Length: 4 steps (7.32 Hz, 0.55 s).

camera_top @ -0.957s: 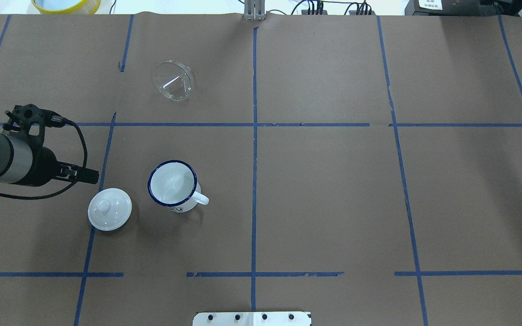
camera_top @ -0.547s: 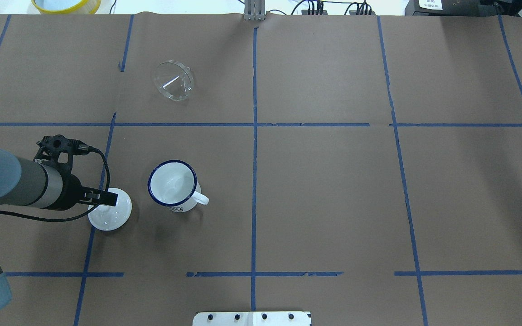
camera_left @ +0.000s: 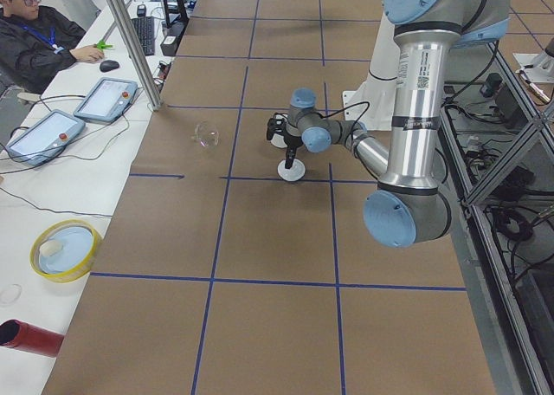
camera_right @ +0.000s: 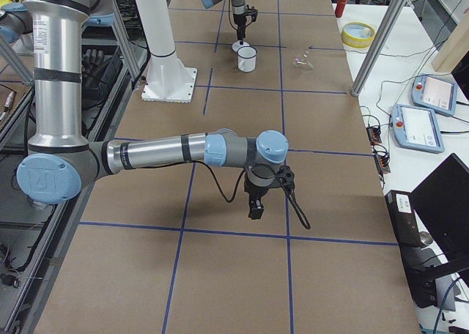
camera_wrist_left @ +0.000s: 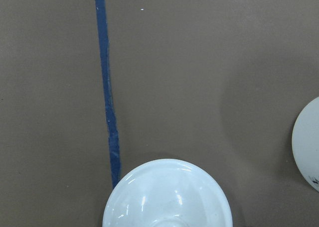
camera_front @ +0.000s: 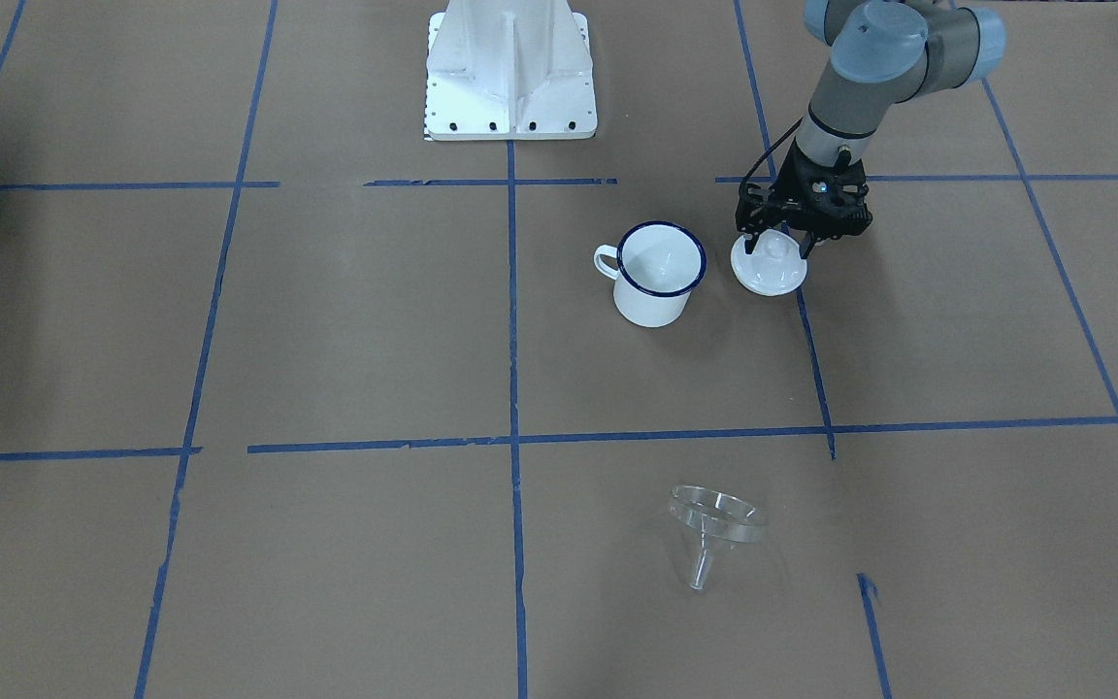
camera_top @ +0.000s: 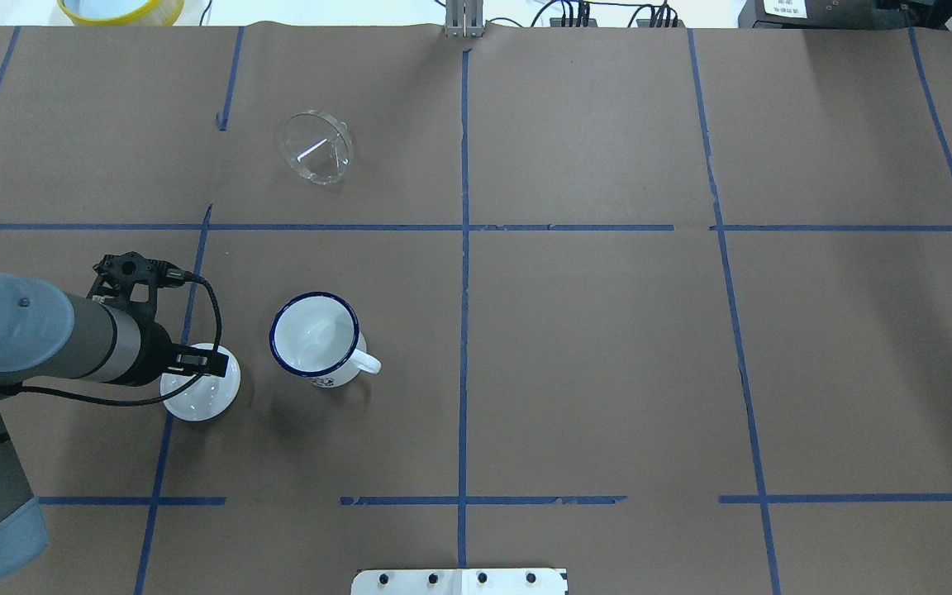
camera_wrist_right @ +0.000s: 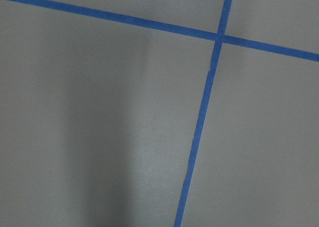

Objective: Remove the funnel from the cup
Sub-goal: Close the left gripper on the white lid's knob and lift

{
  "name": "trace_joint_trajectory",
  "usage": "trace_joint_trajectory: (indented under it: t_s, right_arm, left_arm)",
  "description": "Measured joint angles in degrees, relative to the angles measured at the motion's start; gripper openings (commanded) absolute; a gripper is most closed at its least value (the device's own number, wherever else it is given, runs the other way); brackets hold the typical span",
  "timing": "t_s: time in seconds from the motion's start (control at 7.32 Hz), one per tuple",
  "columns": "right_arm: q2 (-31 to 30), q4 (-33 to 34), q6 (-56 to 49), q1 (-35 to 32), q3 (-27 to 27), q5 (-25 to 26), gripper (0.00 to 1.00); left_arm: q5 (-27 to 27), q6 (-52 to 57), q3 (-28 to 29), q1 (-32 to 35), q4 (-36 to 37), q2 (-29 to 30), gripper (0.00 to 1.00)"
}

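Note:
The clear funnel (camera_top: 316, 147) lies on its side on the brown paper, far from the cup; it also shows in the front view (camera_front: 714, 529). The white cup (camera_top: 315, 337) with a dark blue rim stands upright and empty, also in the front view (camera_front: 660, 272). My left gripper (camera_front: 774, 245) hovers open just over a white domed lid (camera_front: 769, 272), its fingers either side of the knob, beside the cup. My right gripper (camera_right: 254, 209) hangs over bare paper far from both; I cannot tell whether it is open or shut.
The white lid (camera_top: 199, 388) lies left of the cup and fills the bottom of the left wrist view (camera_wrist_left: 167, 194). The robot's white base (camera_front: 510, 68) is at the near edge. A yellow bowl (camera_top: 121, 8) sits beyond the far edge.
My left arm has swung toward the robot's side and right, bringing its gripper from beside the lid to over the lid's knob. Funnel, cup and lid have not moved.

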State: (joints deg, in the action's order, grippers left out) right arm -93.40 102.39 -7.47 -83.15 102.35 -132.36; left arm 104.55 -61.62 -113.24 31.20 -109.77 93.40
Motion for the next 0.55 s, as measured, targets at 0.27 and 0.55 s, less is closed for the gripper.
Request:
trace_joint_trajectory:
  t_s: [0.27, 0.55]
  right_arm:
    - [0.0, 0.0, 0.0, 0.0, 0.0, 0.0, 1.00]
    - [0.0, 0.0, 0.0, 0.0, 0.0, 0.0, 1.00]
  left_arm:
    - [0.0, 0.0, 0.3, -0.1, 0.0, 0.1, 0.78]
    - [0.0, 0.0, 0.3, -0.2, 0.1, 0.0, 0.72]
